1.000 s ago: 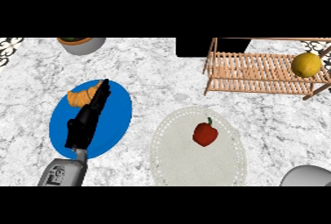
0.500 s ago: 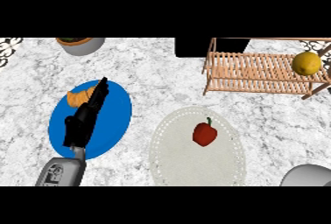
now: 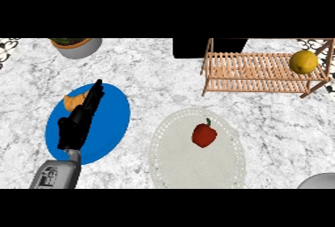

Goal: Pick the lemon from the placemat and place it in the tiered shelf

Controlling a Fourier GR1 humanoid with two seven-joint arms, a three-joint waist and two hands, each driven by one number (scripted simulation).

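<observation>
— Little had moved: the left hand [image 3: 77,124] had only drifted slightly leftward over the blue plate [image 3: 111,119].

— How was it held?

— Its fingers were straight and pressed together, pointing up and to the right. Their tips lay beside an orange piece of food [image 3: 72,103] on the plate.

— And further right?

— A red fruit [image 3: 204,135] with a green stem lay on the pale placemat [image 3: 196,170].

— Where was the lemon [image 3: 304,61]?

— It was already on the wooden tiered shelf [image 3: 252,73], at the right end of the top tier, just as before. The right hand did not show.
</observation>
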